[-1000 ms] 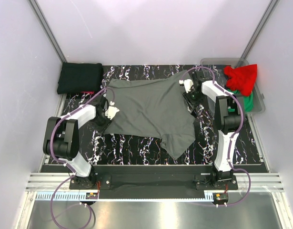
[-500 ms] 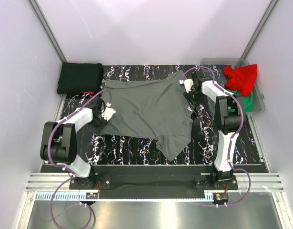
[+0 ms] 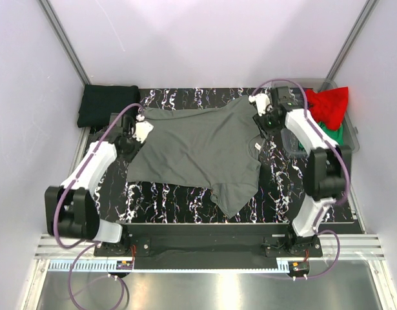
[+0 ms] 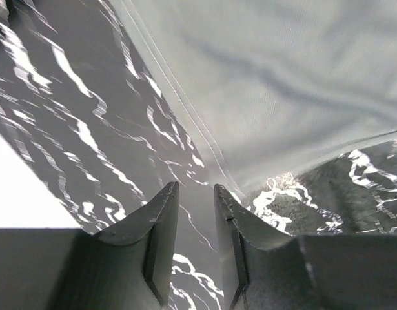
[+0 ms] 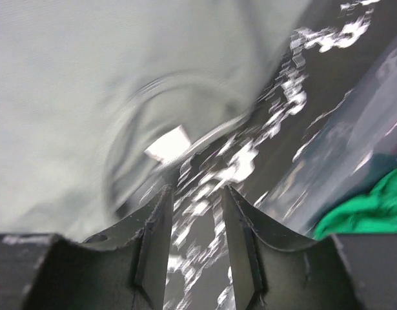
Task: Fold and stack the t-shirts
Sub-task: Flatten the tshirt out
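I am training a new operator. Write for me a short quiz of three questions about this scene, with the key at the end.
1. Fill the gap: the red shirt and the green shirt lie in the ____.
2. Choose one: the grey shirt is
A) spread out on the table
B) rolled into a ball
C) hanging from a wall
3. True or false: the black shirt lies folded at the far left corner.

Key: 1 bin; 2 A; 3 true.
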Robot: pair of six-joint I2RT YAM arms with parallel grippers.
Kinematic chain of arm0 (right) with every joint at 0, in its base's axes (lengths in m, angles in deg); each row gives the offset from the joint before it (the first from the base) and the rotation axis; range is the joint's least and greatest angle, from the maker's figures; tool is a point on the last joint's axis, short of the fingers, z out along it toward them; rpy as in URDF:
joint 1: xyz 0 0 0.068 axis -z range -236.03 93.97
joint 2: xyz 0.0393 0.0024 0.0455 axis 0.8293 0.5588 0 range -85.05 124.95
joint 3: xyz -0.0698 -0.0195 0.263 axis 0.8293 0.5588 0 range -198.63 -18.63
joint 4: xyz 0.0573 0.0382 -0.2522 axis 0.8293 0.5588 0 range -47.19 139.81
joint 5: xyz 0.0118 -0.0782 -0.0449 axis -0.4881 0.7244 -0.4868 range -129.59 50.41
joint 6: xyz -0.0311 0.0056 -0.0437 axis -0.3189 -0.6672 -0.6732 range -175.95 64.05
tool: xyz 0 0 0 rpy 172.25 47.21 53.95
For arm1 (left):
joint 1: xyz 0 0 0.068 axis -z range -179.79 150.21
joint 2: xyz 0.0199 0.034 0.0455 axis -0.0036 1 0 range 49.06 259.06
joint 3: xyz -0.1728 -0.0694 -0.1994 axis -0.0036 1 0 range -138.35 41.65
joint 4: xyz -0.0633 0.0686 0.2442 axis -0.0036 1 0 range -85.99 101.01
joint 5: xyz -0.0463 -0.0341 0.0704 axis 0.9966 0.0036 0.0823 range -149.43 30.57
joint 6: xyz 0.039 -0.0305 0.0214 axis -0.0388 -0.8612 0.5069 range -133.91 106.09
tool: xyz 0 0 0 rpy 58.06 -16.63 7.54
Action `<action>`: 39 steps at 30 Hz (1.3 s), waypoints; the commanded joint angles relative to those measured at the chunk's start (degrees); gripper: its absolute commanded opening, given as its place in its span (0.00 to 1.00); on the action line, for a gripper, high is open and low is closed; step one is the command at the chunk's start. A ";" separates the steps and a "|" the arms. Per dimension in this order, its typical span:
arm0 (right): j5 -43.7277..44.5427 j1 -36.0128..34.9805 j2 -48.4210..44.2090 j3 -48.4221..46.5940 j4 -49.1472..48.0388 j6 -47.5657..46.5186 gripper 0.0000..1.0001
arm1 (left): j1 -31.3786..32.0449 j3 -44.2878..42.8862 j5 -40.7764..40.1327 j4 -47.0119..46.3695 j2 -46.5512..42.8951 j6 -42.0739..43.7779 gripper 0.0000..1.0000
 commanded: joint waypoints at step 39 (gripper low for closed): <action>-4.70 -0.87 1.55 13.83 14.34 -5.80 0.30 | 1.40 11.30 0.34 -9.07 7.36 1.55 0.30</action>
